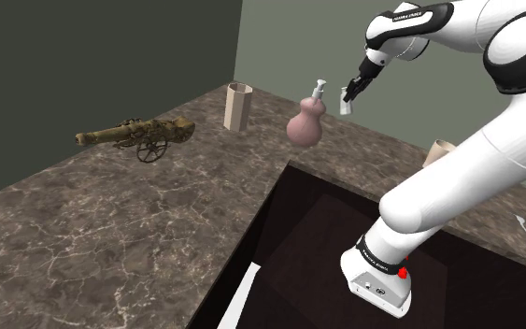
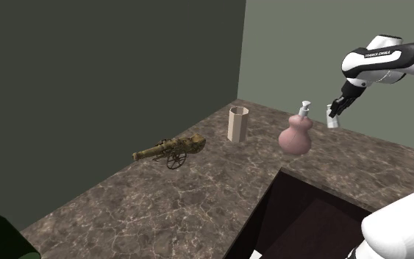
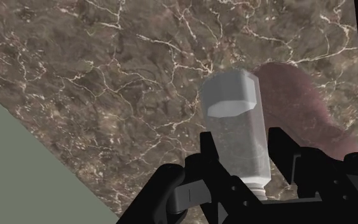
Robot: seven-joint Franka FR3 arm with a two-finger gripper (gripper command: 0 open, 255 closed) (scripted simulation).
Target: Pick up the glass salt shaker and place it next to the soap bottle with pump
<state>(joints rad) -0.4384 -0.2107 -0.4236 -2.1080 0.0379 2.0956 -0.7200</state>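
One salt shaker [image 3: 233,121], clear-walled with a pale faceted end turned toward the bench [image 1: 111,220], hangs in the air. The black gripper [image 3: 243,145] is clamped on it, one finger pressed to each side of the body. In the shoulder view the shaker sits just beside the pump head of the pink soap bottle [image 1: 306,124], on the arm's side of it, and well clear of the stone-patterned top.

Handling, as a guess: small and light, stiff, smooth-sided, so it could slip if the squeeze eases. It looks brittle, so it wants a soft landing. The mid-body hold looks like the right place to grip.

Contents:
- Shaker: see-through, but I cannot tell the fill.
- Soap bottle: opaque and round-bellied, level hidden.
- Beige faceted cup [image 1: 238,106], beyond the soap bottle: open top, nothing shows above its rim.

Brass toy cannon [image 1: 137,136] stands farther from the soap bottle, past the cup.
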